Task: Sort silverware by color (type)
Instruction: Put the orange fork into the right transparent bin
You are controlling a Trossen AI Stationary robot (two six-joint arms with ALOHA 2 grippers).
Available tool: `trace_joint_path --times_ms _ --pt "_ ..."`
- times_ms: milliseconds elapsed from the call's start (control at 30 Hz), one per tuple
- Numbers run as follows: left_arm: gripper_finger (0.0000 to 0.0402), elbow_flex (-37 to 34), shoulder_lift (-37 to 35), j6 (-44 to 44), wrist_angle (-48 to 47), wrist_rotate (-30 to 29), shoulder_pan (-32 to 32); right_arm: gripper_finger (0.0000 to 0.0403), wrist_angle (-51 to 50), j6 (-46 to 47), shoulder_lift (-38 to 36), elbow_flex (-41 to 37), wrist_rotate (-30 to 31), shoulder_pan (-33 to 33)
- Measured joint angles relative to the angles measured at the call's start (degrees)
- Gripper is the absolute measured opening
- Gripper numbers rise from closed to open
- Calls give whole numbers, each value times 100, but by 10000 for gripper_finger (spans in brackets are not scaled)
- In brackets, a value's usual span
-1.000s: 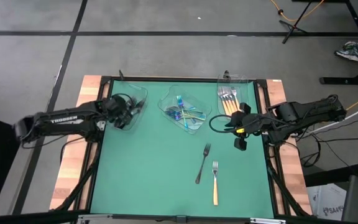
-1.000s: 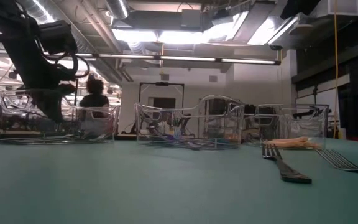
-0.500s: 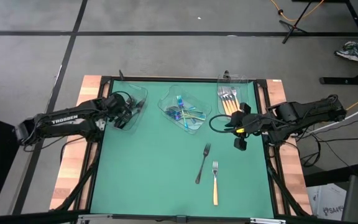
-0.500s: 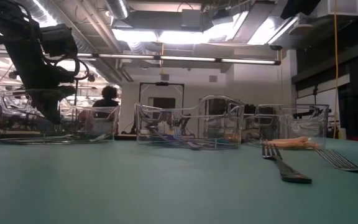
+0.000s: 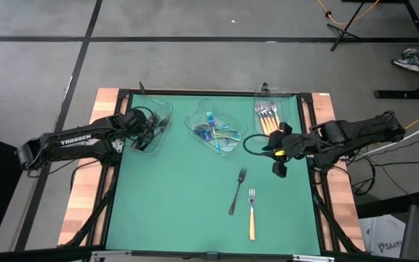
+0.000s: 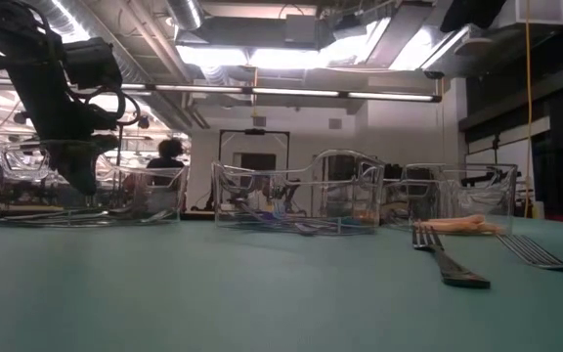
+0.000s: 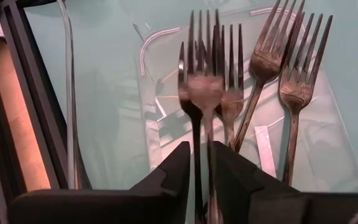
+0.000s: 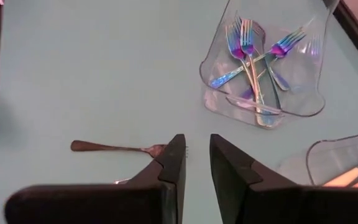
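Two forks left loose on the green mat (image 5: 166,204), both on the near side of the middle tray (image 5: 192,124): an orange-handled fork (image 5: 252,215) nearest, a dark fork (image 5: 237,191) just beyond it. Closer to that tray and off to its right, right gripper (image 8: 196,146) hovering above the mat, parted a little, empty. In the middle tray itself, the iridescent forks (image 5: 215,132); to its right, the right tray (image 5: 257,93) with more orange-handled ones. To its left, left gripper (image 7: 199,152) poised over the left tray (image 5: 167,113) of dark forks, one blurred dark fork (image 7: 199,93) in line with it; gripped or just dropped, cannot tell. Looks like the drop-off step. Next: probably the right gripper down onto a loose fork, aligned across the handle.
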Motion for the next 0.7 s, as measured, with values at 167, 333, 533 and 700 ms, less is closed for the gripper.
trace_joint_path --times_ms 167,333,533,700 --pt "66 0 0 -44 0 -2 -2 62 268 306 2 -354 -215 0" --pt "65 0 0 -46 43 -2 -2 62 786 1090 2 -830 -501 134" --pt "64 0 0 -52 43 0 -2 62 1471 2675 52 -1283 -332 821" --pt "64 0 -2 -54 50 -1 -2 62 1607 4487 424 -1416 489 1624"
